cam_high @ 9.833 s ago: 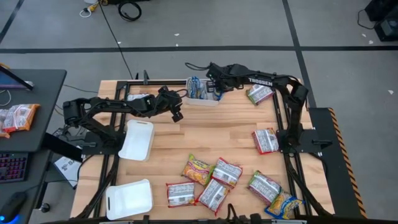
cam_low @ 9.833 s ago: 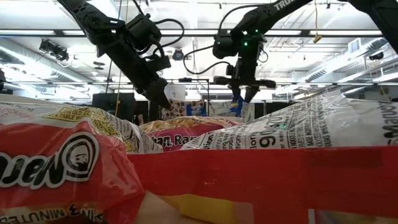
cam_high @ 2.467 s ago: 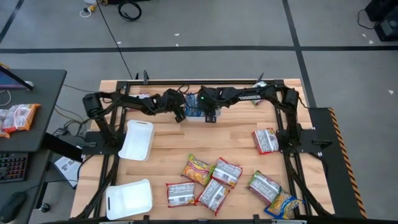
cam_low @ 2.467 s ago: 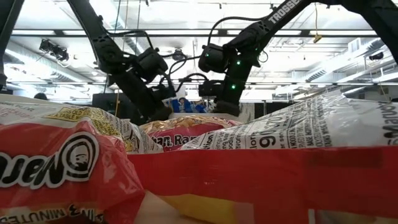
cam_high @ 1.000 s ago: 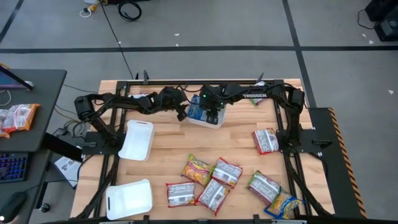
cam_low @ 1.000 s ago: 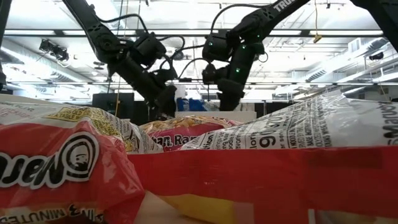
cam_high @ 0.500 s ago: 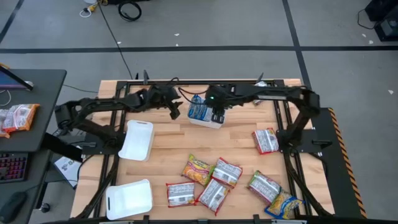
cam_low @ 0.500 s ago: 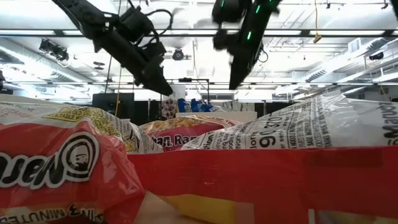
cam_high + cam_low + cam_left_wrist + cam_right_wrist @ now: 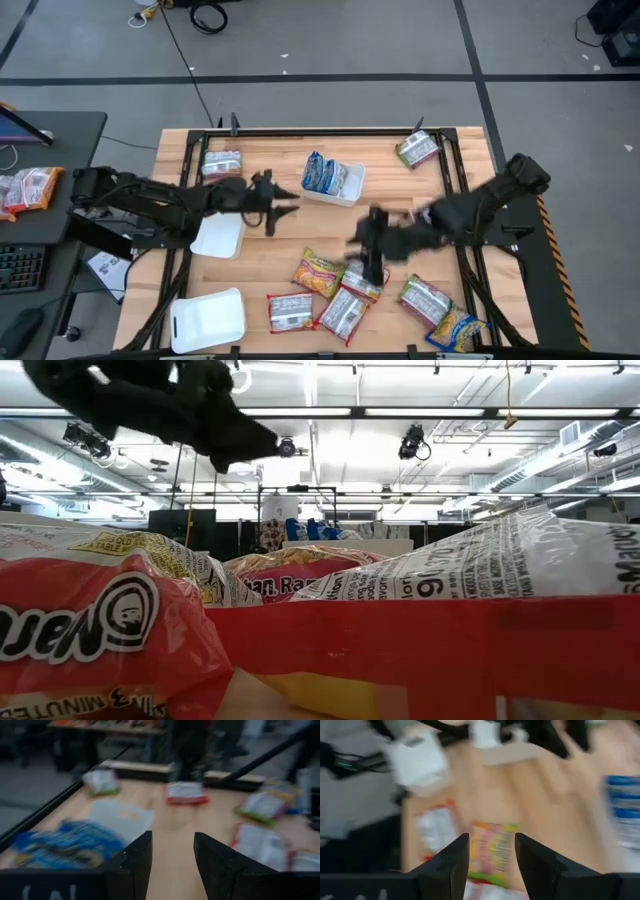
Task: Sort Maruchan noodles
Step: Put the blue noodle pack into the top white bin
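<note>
Blue packets (image 9: pixel 320 173) already sit in the tray (image 9: pixel 350 186), well behind your right tool (image 9: pixel 370 262), spread and empty (over the loose packets (image 9: pixel 345 290), probably choosing the next). Left tool (image 9: pixel 283 202), also spread, waits beside that tray.

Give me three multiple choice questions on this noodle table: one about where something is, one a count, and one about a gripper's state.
1. Where do the blue packets lie?
A. in a white tray
B. on bare wood
C. in a gripper

2. How many white trays show?
A. two
B. three
C. four

3. The left gripper is:
A. shut on a packet
B. open and empty
C. shut on a tray

Answers:
1. A, they sit inside the far tray.
2. B, that one plus two other trays on the left side.
3. B, the left wrist view shows only table in its gap.
</note>
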Controlling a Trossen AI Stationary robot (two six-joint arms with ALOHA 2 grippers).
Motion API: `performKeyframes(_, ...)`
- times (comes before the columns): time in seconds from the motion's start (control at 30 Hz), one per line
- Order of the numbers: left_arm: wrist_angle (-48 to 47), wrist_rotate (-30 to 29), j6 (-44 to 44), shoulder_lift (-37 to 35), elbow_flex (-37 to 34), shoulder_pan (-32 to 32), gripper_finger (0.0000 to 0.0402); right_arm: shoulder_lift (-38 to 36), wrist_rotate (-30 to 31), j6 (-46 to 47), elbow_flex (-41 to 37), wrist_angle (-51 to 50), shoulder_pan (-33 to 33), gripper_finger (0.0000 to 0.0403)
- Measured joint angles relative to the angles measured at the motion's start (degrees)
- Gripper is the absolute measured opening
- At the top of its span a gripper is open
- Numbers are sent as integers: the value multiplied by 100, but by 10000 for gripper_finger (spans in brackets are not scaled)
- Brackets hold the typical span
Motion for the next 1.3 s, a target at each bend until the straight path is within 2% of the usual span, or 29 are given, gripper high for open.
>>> performKeyframes(0.13, 299, 35, -52, -4, -72, -597, 151, 469, 10, 647, 14, 199, 693, 164)
performKeyframes(0.27, 636, 101, -39, -4, -61, -1188, 151, 1031, -482, 1599, 315, -505, 1117, 163)
performKeyframes(0.47, 1136, 107, 350, -4, -54, -1704, 151, 1808, -2123, 3198, 965, -2022, 1595, 151)
performKeyframes(0.7, 1053, 79, 433, -4, -53, -1897, 151, 2409, -4254, 4607, 1014, -3876, 2260, 136)
performKeyframes(0.8, 825, 81, 435, -4, -53, -2011, 151, 2624, -5056, 4955, 1014, -4214, 2550, 135)
performKeyframes(0.93, 375, 83, 437, -4, -53, -2193, 151, 2784, -5911, 5495, 1008, -4112, 2814, 134)
performKeyframes(1.03, 9, 83, 438, -4, -53, -2337, 151, 2743, -5862, 6311, 1008, -3667, 2920, 135)
performKeyframes(1.17, -116, 81, 435, -2, -53, -2528, 151, 2541, -4748, 7697, 1008, -3076, 3082, 146)
performKeyframes(1.3, -155, 81, 435, -2, -53, -2701, 151, 2390, -3557, 9492, 1009, -2950, 3388, 176)
